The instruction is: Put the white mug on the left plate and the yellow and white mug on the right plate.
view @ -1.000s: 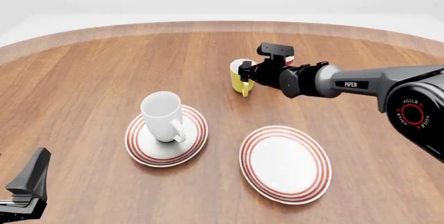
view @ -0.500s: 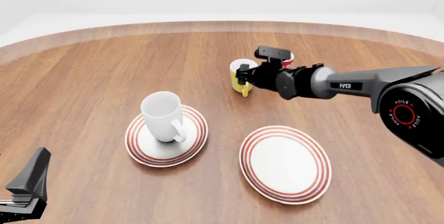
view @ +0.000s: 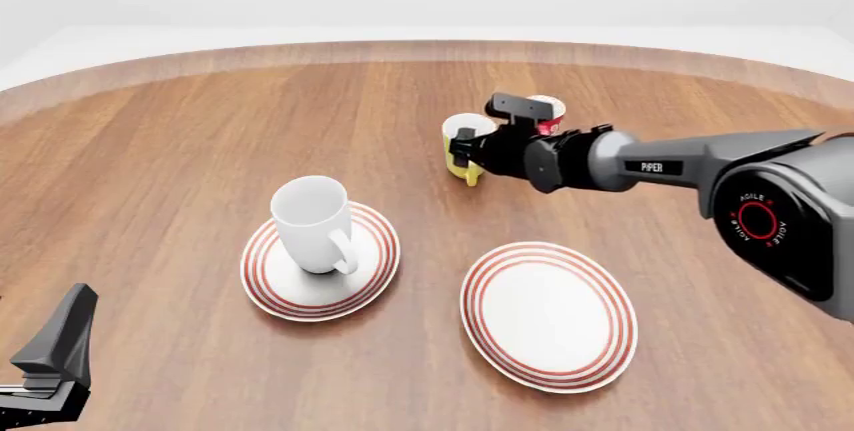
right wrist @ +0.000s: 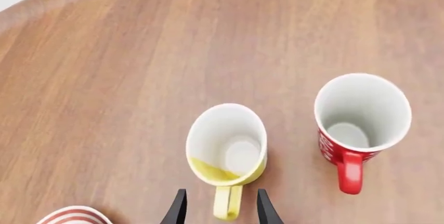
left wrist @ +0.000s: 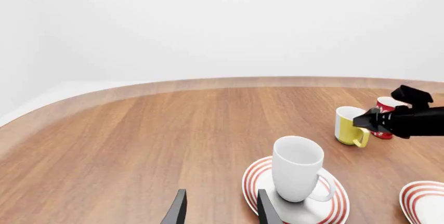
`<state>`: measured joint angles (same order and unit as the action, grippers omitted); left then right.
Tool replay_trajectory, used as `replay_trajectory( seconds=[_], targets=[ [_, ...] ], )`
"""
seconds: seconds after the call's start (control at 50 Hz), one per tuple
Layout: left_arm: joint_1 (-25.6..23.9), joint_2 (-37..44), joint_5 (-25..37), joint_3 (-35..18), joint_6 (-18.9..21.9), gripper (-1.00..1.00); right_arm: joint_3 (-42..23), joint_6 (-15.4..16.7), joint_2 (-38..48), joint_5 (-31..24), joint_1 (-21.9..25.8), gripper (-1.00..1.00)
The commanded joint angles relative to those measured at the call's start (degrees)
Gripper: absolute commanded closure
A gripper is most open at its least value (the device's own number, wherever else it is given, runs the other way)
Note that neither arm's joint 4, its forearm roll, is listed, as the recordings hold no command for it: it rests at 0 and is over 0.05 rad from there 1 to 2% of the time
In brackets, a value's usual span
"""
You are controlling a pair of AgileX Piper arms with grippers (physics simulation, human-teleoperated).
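Observation:
The white mug (view: 311,221) stands upright on the left plate (view: 267,291); it also shows in the left wrist view (left wrist: 297,169). The right plate (view: 549,316) holds nothing. The yellow and white mug (view: 461,141) stands on the table behind the plates. My right gripper (view: 470,151) is open just above it. In the right wrist view, the fingers (right wrist: 177,208) straddle the yellow handle of the mug (right wrist: 227,148) without closing on it. My left gripper (view: 54,351) is open and empty at the near left; it also shows in the left wrist view (left wrist: 220,211).
A red-and-white patterned mug (view: 545,111) with a red handle stands close beside the yellow mug, on its far right side; it also shows in the right wrist view (right wrist: 357,120). The round wooden table's far edge (view: 427,49) curves behind the mugs.
My right gripper has shifted slightly to the left and farther over the yellow mug. The mugs, the plates and my left arm have not moved.

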<state>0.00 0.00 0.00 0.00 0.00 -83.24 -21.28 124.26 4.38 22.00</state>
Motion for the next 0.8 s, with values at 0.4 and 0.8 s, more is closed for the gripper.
replay_trajectory(
  seconds=[0.4,0.8],
  targets=[
    [0.0,0.0,0.0,0.0,0.0,-1.00,-2.3,-2.9,3.1,-1.6,0.3,-1.00],
    [0.0,0.0,0.0,0.0,0.0,-1.00,-3.0,-4.2,3.8,-3.5,1.2,-1.00]
  ],
)
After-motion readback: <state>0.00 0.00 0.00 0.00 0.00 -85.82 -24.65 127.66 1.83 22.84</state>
